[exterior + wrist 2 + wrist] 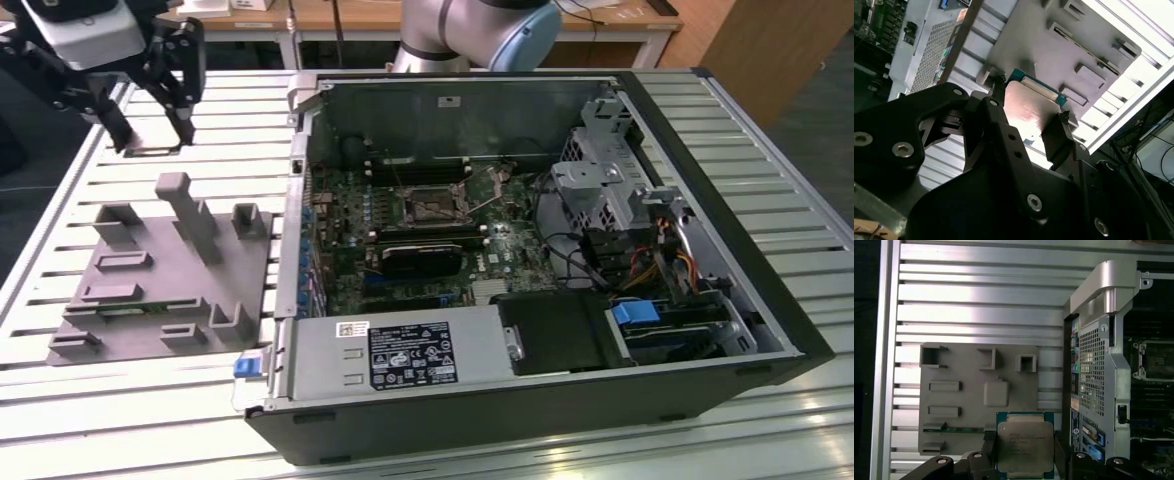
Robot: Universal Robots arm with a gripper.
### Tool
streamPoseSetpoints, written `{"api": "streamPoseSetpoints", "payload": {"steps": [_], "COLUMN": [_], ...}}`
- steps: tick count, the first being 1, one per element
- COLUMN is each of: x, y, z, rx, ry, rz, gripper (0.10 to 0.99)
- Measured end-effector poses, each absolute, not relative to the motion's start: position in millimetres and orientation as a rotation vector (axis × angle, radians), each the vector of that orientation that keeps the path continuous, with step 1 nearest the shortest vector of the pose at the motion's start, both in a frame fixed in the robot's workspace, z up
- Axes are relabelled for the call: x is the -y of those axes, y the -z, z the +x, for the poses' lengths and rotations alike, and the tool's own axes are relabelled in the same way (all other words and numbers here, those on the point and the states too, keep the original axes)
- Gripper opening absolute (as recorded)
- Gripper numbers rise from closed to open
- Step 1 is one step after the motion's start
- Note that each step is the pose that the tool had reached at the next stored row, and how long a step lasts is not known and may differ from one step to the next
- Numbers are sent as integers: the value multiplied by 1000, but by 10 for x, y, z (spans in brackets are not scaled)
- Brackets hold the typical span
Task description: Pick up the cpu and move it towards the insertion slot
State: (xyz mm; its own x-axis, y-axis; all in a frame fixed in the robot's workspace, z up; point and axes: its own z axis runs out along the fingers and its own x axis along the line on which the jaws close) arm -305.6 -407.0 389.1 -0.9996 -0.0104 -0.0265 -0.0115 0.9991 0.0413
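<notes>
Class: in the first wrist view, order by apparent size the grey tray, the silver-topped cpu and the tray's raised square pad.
1. flat grey plastic tray
2. square silver-topped cpu, though it sits nearer the camera, so it likely looks enlarged
3. raised grey square pad

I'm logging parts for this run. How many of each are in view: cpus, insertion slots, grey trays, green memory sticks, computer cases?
cpu: 1
insertion slot: 1
grey tray: 1
green memory stick: 1
computer case: 1
Total: 5
</notes>
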Motion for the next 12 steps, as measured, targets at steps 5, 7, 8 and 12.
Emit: {"api": "streamPoseSetpoints", "payload": {"steps": [5, 7, 8, 12], "x": [4070, 4070, 4070, 4070], "y": [-3891, -3891, -3891, -3891], "z": [-2836, -2747, -2704, -2534], "rx": [-3115, -3115, -3115, -3116], "ry": [-65, -65, -65, -65], "rz": [-17, -17, -17, -17], "gripper": [541, 541, 541, 541]}}
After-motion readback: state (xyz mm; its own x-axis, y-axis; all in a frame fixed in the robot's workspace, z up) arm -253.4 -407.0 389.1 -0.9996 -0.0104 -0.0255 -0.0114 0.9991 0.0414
